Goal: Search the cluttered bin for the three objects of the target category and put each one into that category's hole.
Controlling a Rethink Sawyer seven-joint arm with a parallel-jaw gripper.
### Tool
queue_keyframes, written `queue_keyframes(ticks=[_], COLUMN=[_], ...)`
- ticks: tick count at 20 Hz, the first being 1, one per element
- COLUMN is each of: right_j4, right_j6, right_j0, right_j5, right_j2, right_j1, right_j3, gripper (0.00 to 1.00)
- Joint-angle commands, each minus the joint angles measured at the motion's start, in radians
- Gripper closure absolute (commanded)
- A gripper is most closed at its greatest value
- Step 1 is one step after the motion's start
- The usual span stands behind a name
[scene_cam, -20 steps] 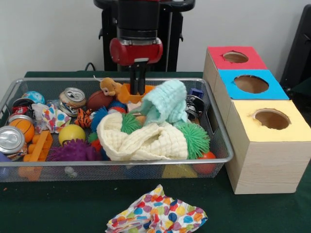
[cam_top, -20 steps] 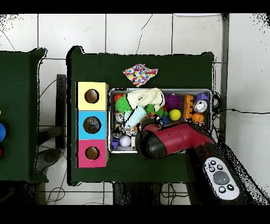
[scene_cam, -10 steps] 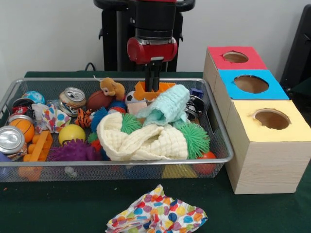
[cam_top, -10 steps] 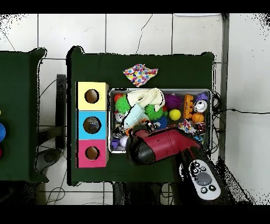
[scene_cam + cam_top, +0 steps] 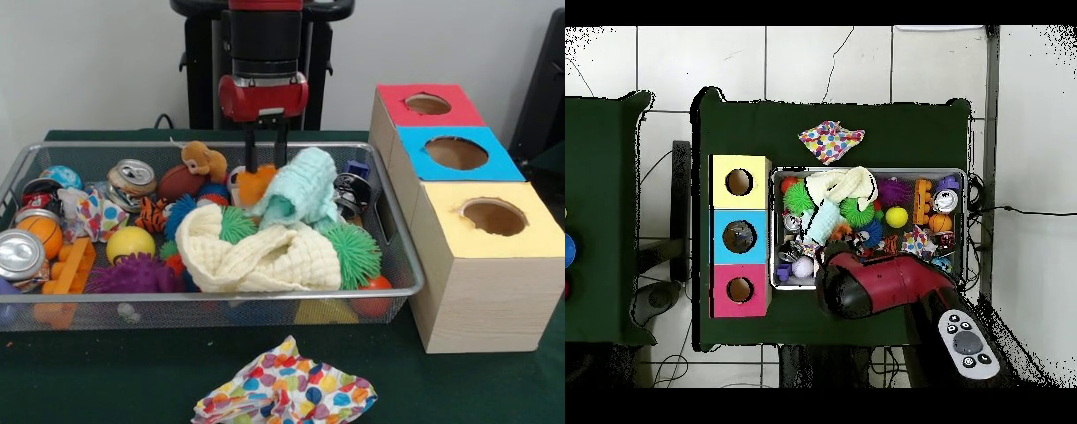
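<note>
Reaching down from the red and black arm (image 5: 885, 285), the gripper (image 5: 267, 152) hangs over the back part of the wire bin (image 5: 402, 265), its two dark fingers (image 5: 251, 150) parted, and an orange object (image 5: 254, 185) sits just below and between their tips; whether the fingers actually grip it cannot be told from these views. Just beside the gripper toward the boxes, a mint green cloth (image 5: 305, 188) lies bunched on top of the pile, touching the orange object. Below the gripper, toward the bin's front edge, a cream knitted cloth (image 5: 260, 252) sprawls over green spiky balls (image 5: 356, 252). On the gripper's other side sit a small plush animal (image 5: 203, 160), a brown football (image 5: 179, 182), a tiger-striped toy (image 5: 153, 215) and a crushed can (image 5: 132, 177), with a yellow ball (image 5: 130, 243), a purple spiky ball (image 5: 134, 276), a small basketball (image 5: 40, 231) and another can (image 5: 19, 254) farther off at that end. Well apart from the gripper, outside the bin, stands a row of three boxes with round holes: the red-topped box (image 5: 426, 104), the blue-topped box (image 5: 455, 152) and the yellow-topped box (image 5: 493, 218). On the green table (image 5: 106, 375) in front of the bin, a polka-dot cloth (image 5: 284, 391) lies crumpled by itself.
</note>
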Motion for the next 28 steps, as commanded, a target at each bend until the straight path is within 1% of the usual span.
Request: queue_keyframes(ticks=[1,4,8,10,12,15,18,19,23,25,28], right_j4=[0.068,0.080,0.079,0.080,0.081,0.088,0.090,0.095,0.099,0.095,0.077], right_j6=[0.183,0.174,0.163,0.158,0.142,0.074,0.009,-0.035,-0.127,-0.152,-0.165], right_j0=[0.002,0.005,0.004,-0.002,-0.024,-0.118,-0.172,-0.213,-0.318,-0.356,-0.401], right_j5=[-0.015,0.003,-0.001,-0.004,0.012,0.070,0.135,0.168,0.234,0.256,0.266], right_j2=[-0.006,-0.008,-0.018,-0.021,-0.016,0.030,0.039,0.067,0.142,0.175,0.212], right_j1=[0.025,0.013,0.020,0.019,-0.001,-0.068,-0.099,-0.109,-0.116,-0.115,-0.105], right_j3=[0.023,0.023,0.018,0.023,0.036,0.071,0.043,0.037,0.016,0.010,0.014], gripper=[0.00,0.00,0.00,0.00,0.00,0.00,0.00,0.00,0.00,0.00,0.00])
